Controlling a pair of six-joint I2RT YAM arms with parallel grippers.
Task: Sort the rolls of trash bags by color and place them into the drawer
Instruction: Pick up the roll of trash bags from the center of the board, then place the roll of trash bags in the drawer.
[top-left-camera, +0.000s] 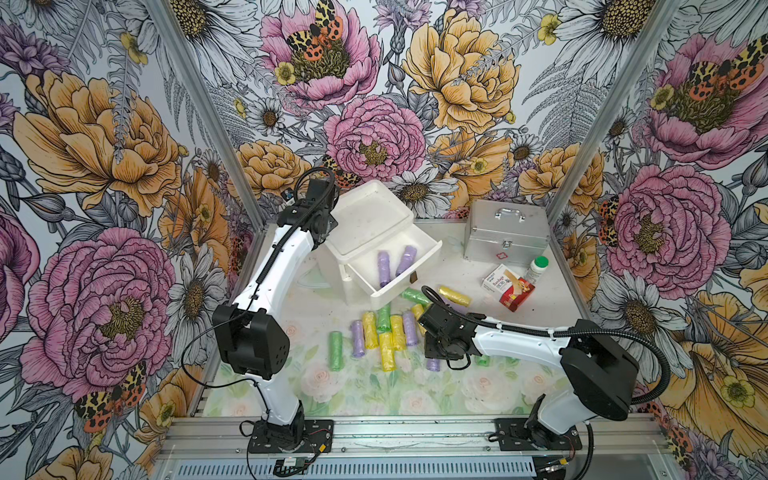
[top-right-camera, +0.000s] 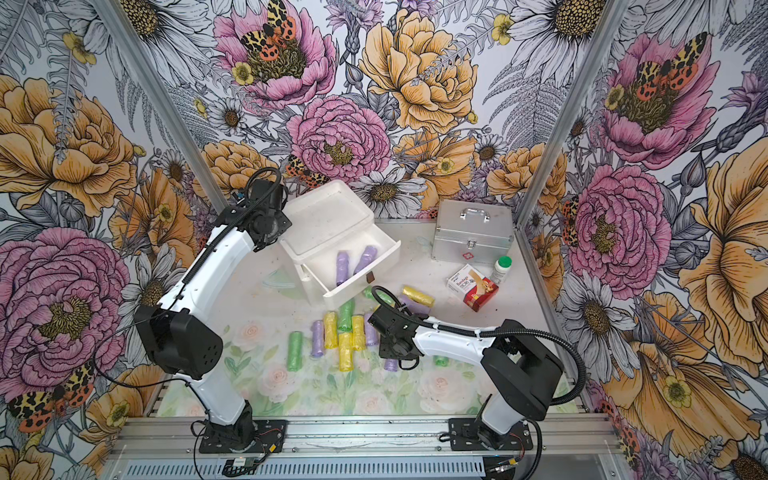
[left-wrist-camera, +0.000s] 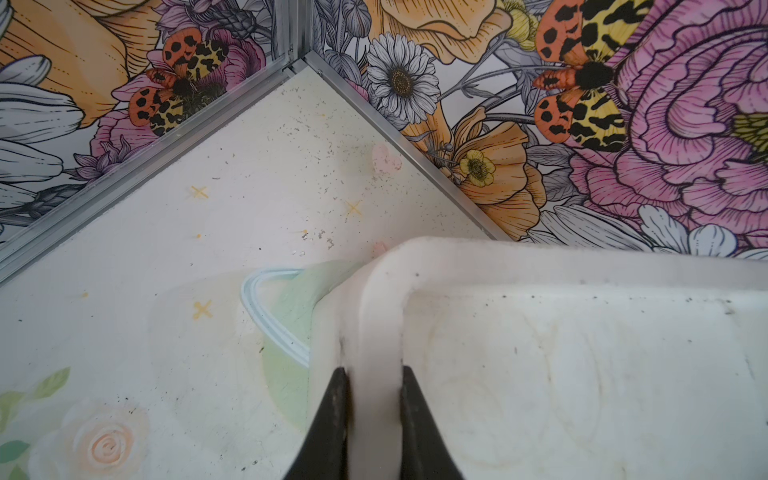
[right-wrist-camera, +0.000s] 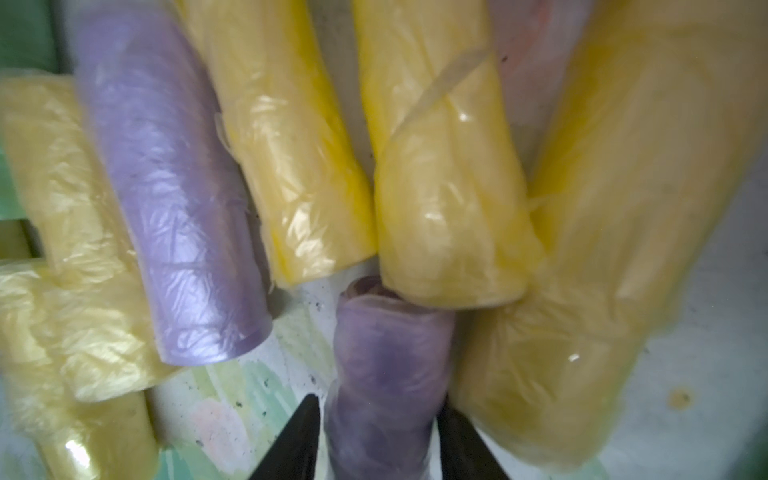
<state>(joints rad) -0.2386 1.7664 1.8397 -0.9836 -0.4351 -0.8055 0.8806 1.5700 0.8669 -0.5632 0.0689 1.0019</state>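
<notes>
The white drawer chest (top-left-camera: 365, 216) stands at the back left, and its top drawer (top-left-camera: 419, 266) is pulled out with two purple rolls (top-left-camera: 383, 268) inside. My left gripper (left-wrist-camera: 374, 374) is shut on the chest's raised top rim (left-wrist-camera: 376, 324), one finger on each side. Several purple, yellow and green rolls (top-left-camera: 386, 332) lie in a loose pile on the table in front of the drawer. My right gripper (right-wrist-camera: 378, 399) is down at the pile's right edge, its fingers pressed against both sides of a purple roll (right-wrist-camera: 390, 365). That roll's end shows under the wrist in both top views (top-right-camera: 390, 365).
A silver metal case (top-left-camera: 505, 232) stands at the back right. In front of it are a white green-capped bottle (top-left-camera: 537, 270) and a red and white bandage box (top-left-camera: 509, 286). Single rolls lie apart: green (top-left-camera: 335, 350) on the left, yellow (top-left-camera: 455, 295) near the box.
</notes>
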